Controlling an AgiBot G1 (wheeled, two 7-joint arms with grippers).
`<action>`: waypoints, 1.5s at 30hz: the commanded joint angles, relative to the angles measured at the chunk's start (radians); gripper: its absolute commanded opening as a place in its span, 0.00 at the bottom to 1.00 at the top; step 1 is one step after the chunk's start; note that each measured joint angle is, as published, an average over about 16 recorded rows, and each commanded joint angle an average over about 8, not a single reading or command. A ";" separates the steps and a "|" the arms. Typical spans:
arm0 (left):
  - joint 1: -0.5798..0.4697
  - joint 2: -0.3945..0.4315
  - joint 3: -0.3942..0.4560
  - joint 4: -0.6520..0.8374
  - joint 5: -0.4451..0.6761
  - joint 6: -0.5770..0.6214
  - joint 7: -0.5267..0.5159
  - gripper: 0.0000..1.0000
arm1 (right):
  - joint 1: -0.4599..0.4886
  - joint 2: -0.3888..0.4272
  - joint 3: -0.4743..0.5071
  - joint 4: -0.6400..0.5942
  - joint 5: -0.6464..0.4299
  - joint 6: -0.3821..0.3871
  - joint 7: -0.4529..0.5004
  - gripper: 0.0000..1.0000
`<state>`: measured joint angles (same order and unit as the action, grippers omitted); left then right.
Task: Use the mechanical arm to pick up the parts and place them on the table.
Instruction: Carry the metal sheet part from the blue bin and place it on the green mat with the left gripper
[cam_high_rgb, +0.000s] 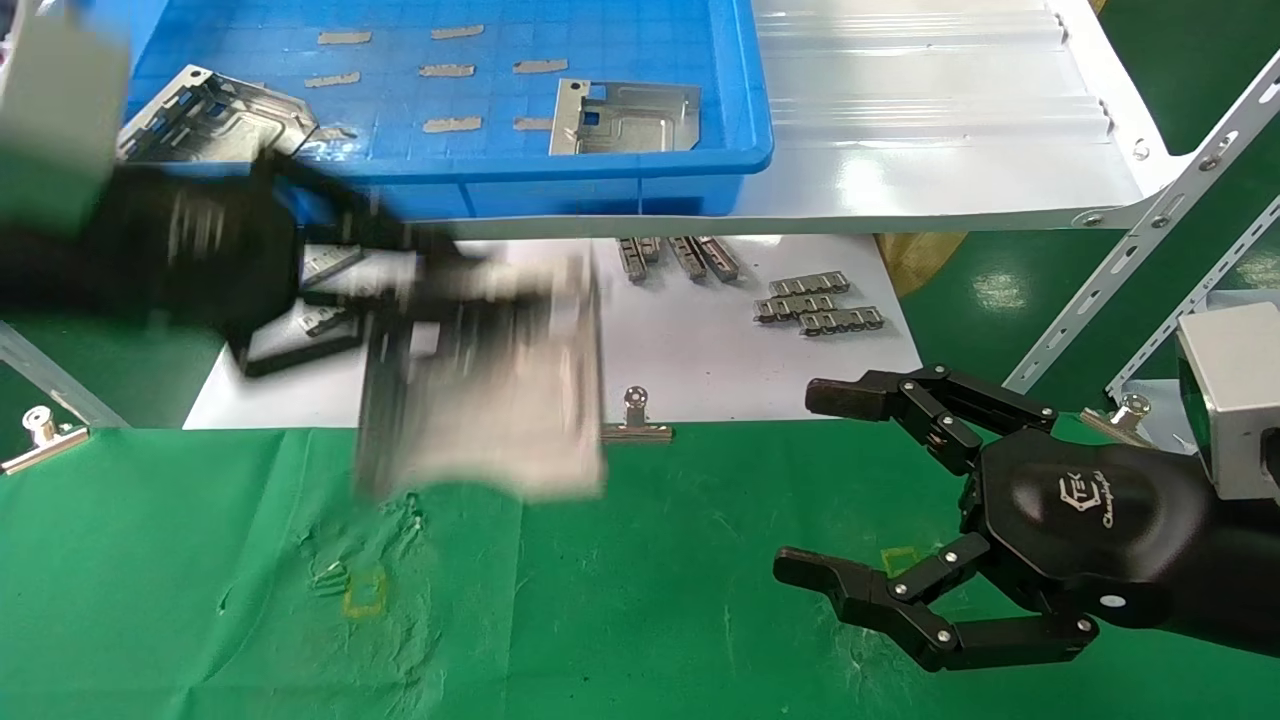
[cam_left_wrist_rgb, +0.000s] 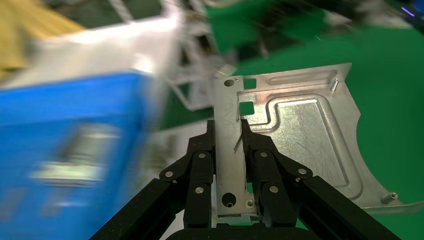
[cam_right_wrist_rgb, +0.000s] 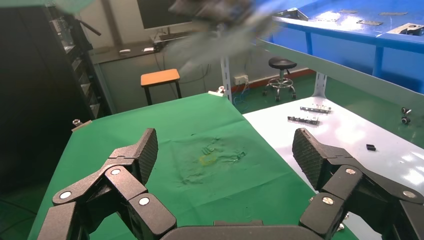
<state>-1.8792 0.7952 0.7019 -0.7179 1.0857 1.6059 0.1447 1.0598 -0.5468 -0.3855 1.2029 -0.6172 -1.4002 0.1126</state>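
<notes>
My left gripper (cam_high_rgb: 480, 295), motion-blurred, is shut on a silver stamped plate (cam_high_rgb: 500, 400) and holds it in the air over the far edge of the green table (cam_high_rgb: 640, 620), above a yellow square mark (cam_high_rgb: 365, 590). In the left wrist view its black fingers (cam_left_wrist_rgb: 200, 165) clamp the plate's narrow edge strip, and the plate (cam_left_wrist_rgb: 305, 135) hangs over green cloth. Two more plates lie in the blue tray (cam_high_rgb: 600, 165), one at its right (cam_high_rgb: 625, 117) and one at its left (cam_high_rgb: 210, 110). My right gripper (cam_high_rgb: 815, 480) (cam_right_wrist_rgb: 225, 150) is open and empty, high over the table's right side.
Small comb-like metal strips (cam_high_rgb: 820, 300) lie on the white sheet (cam_high_rgb: 700, 360) behind the cloth. Binder clips (cam_high_rgb: 637, 415) sit along the cloth's far edge. A perforated metal frame (cam_high_rgb: 1150, 240) slants at the right, beside a white shelf (cam_high_rgb: 950, 130).
</notes>
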 joint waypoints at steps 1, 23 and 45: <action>0.060 -0.075 0.061 -0.149 -0.071 -0.003 -0.011 0.00 | 0.000 0.000 0.000 0.000 0.000 0.000 0.000 1.00; 0.143 -0.055 0.355 0.159 0.099 -0.071 0.428 0.30 | 0.000 0.000 0.000 0.000 0.000 0.000 0.000 1.00; 0.121 0.019 0.341 0.322 0.071 -0.067 0.471 1.00 | 0.000 0.000 0.000 0.000 0.000 0.000 0.000 1.00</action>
<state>-1.7481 0.8084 1.0392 -0.3981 1.1367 1.5404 0.6037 1.0598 -0.5468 -0.3855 1.2029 -0.6172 -1.4002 0.1126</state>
